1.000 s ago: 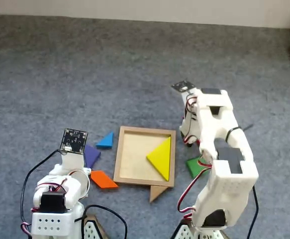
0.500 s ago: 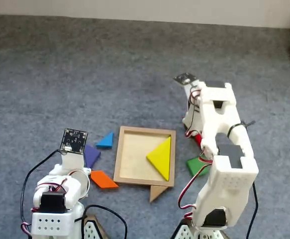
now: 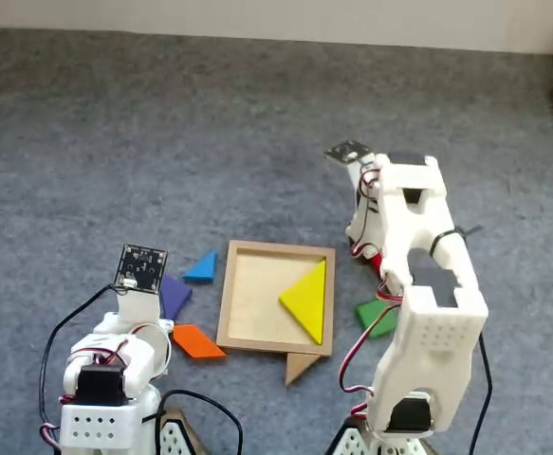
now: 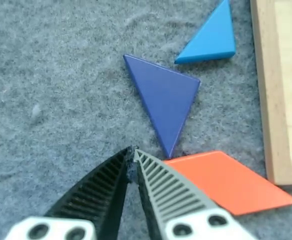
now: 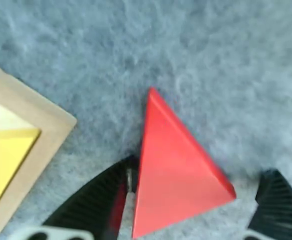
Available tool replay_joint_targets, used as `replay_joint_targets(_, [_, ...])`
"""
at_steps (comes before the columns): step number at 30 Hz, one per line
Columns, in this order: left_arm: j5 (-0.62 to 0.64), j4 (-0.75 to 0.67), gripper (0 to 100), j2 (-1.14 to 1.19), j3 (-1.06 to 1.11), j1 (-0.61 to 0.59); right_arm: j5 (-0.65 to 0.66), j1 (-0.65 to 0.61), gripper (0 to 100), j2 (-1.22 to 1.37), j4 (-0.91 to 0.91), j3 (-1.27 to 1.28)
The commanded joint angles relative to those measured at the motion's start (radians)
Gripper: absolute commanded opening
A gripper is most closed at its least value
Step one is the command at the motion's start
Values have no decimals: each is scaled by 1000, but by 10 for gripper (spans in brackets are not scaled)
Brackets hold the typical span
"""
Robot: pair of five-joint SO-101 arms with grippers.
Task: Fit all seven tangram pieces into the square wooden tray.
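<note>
The square wooden tray [image 3: 230, 296] lies between the two arms, and a yellow triangle [image 3: 306, 299] rests in its right half. My right gripper [image 5: 200, 172] is open and straddles a red triangle [image 5: 173, 170] on the carpet just off the tray's corner [image 5: 40, 125]; one finger [image 5: 103, 200] touches the triangle's edge while the other stands clear of it. My left gripper [image 4: 133, 152] is shut and empty, its tips at the point of a dark blue triangle [image 4: 163, 97], beside an orange parallelogram [image 4: 226, 180]. A light blue triangle [image 4: 211, 37] lies farther on.
A green piece [image 3: 376, 318] lies right of the tray under the right arm [image 3: 418, 284]. A tan triangle [image 3: 300, 365] sits by the tray's near edge. The left arm [image 3: 115, 360] stands at the near left. Open grey carpet stretches behind the tray.
The right arm has stretched farther from its base and then shifted a little leftward. The left arm and all pieces by it are unchanged.
</note>
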Motion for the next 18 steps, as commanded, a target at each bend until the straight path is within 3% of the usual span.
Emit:
replay_joint_targets(1, [5,3,5,-24,21,16,14,-18,364,28,12,-38])
replay_joint_targets(12, [5,3,5,-24,21,16,11,-7,310,38,124,-38])
replay_joint_targets(18, [5,3,5,-24,21,16,8,-7,192,33,130,-39])
